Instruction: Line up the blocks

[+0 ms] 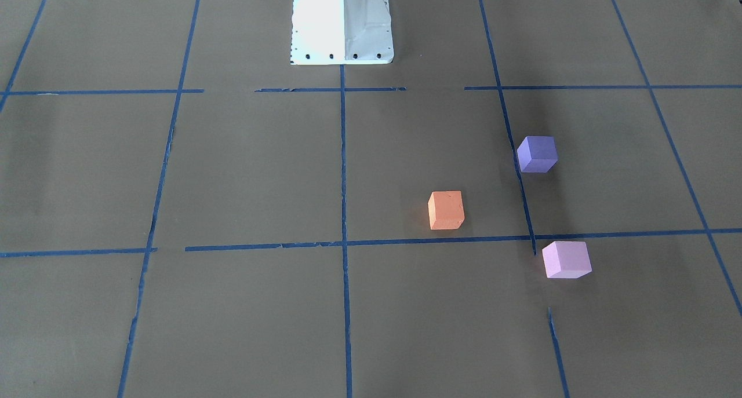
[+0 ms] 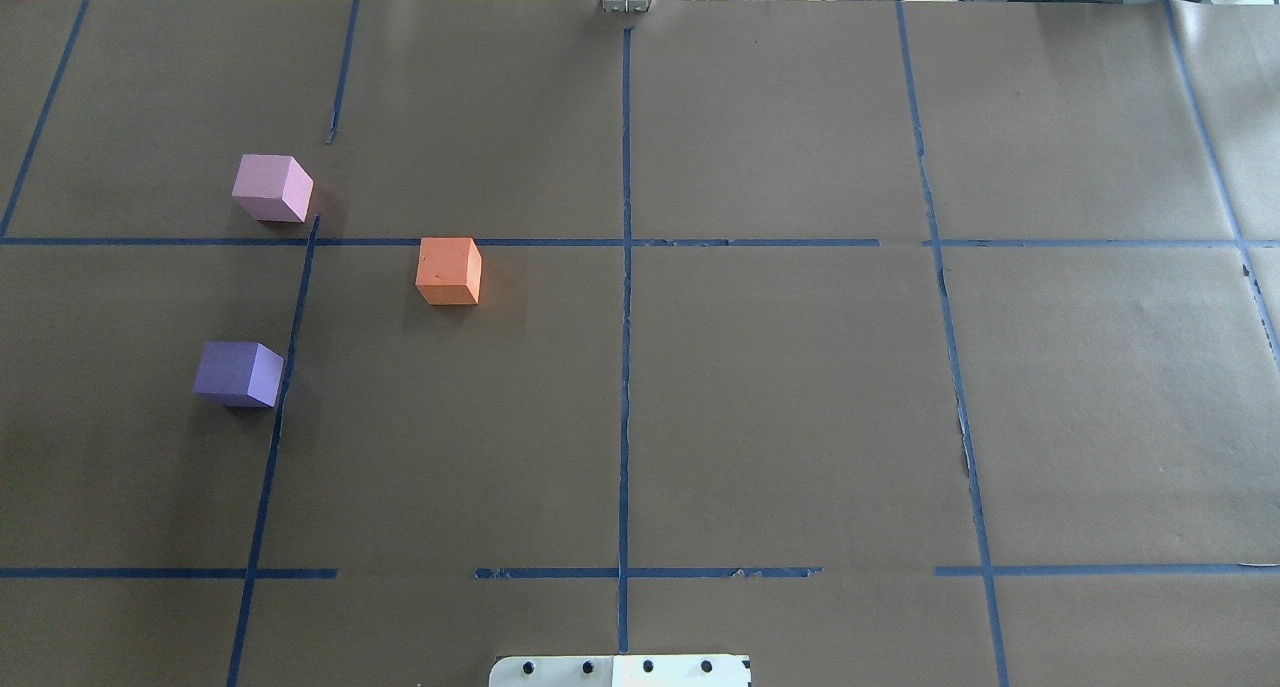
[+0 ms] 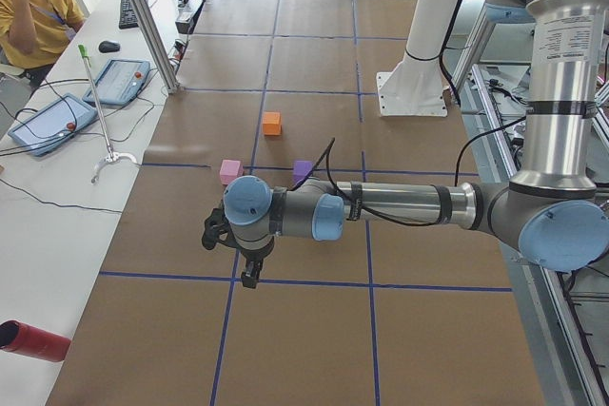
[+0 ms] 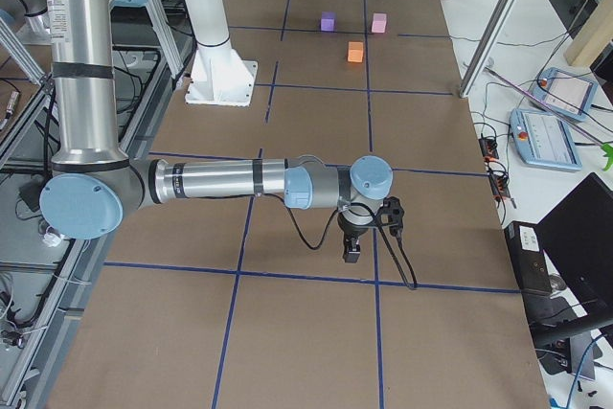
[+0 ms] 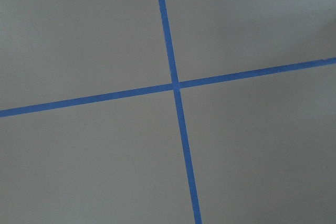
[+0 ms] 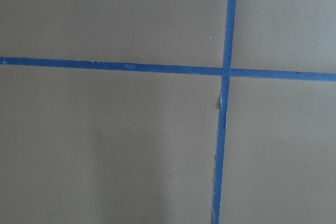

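overhead exterior gave us orange block (image 2: 449, 270), purple block (image 2: 238, 373) and pink block (image 2: 272, 188) in a loose triangle on the left, no line yet. left gripper (image 3: 249, 273) and right gripper (image 4: 352, 251) hung well apart from them, likely parked; we couldn't tell whether either was apart or together.

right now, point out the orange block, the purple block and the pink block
orange block (image 2: 445, 264): overhead exterior view, on its top face
purple block (image 2: 232, 365): overhead exterior view, on its top face
pink block (image 2: 262, 175): overhead exterior view, on its top face
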